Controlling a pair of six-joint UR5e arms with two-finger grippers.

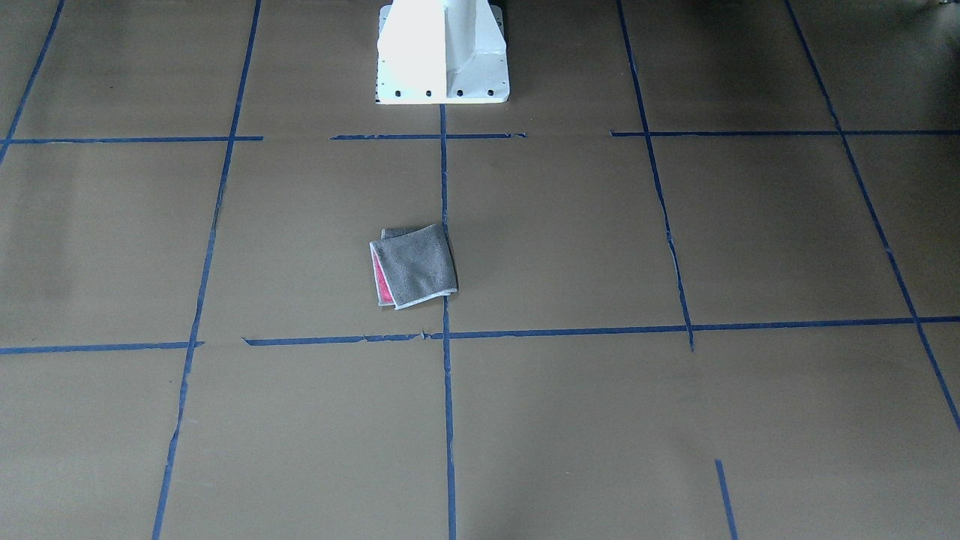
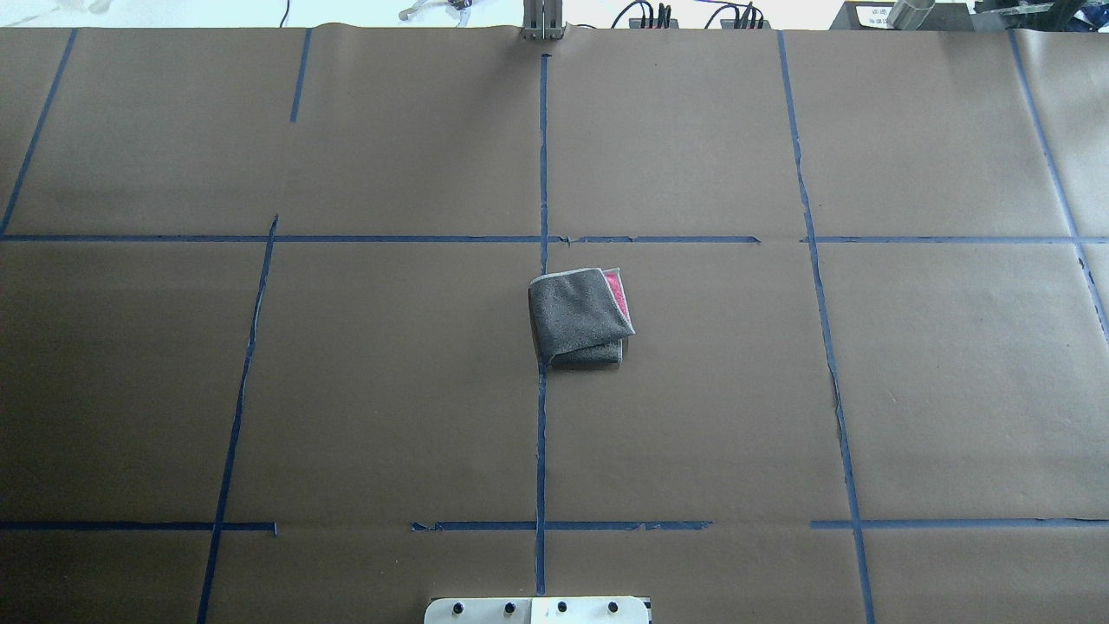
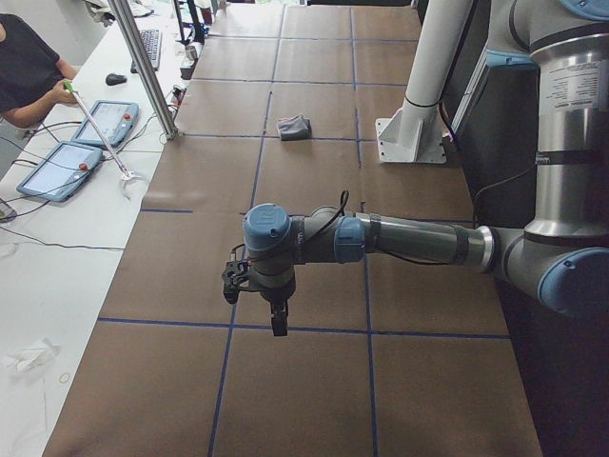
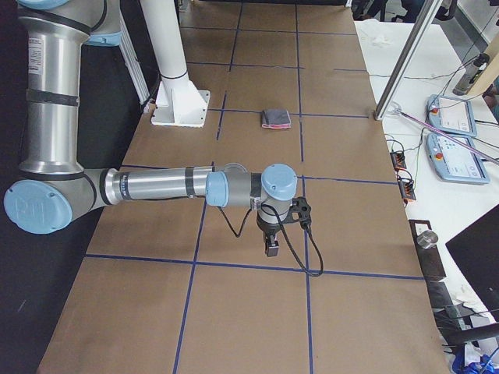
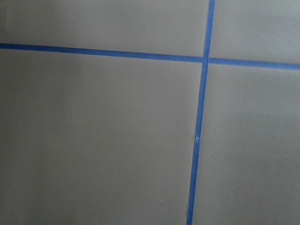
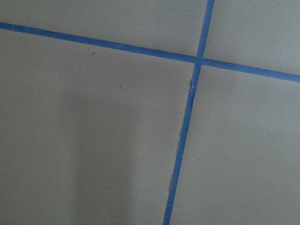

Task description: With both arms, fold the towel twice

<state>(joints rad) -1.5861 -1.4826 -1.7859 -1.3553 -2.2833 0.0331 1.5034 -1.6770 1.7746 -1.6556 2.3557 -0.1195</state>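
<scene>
The towel [image 2: 579, 316] lies folded into a small thick square at the table's middle, dark grey face up, a pink strip and white border showing along one edge. It also shows in the front view [image 1: 413, 265], the left side view [image 3: 294, 127] and the right side view [image 4: 275, 118]. My left gripper [image 3: 276, 324] hangs over the table's left end, far from the towel. My right gripper [image 4: 271, 248] hangs over the right end, also far off. Each shows only in a side view, so I cannot tell whether it is open or shut. Both wrist views show only bare table and tape.
The brown paper table [image 2: 346, 390] carries a grid of blue tape lines [image 2: 542, 173]. The white pedestal base [image 1: 442, 52] stands behind the towel. A side bench with tablets [image 3: 67, 162] and an operator [image 3: 29, 67] runs along the edge opposite the pedestal.
</scene>
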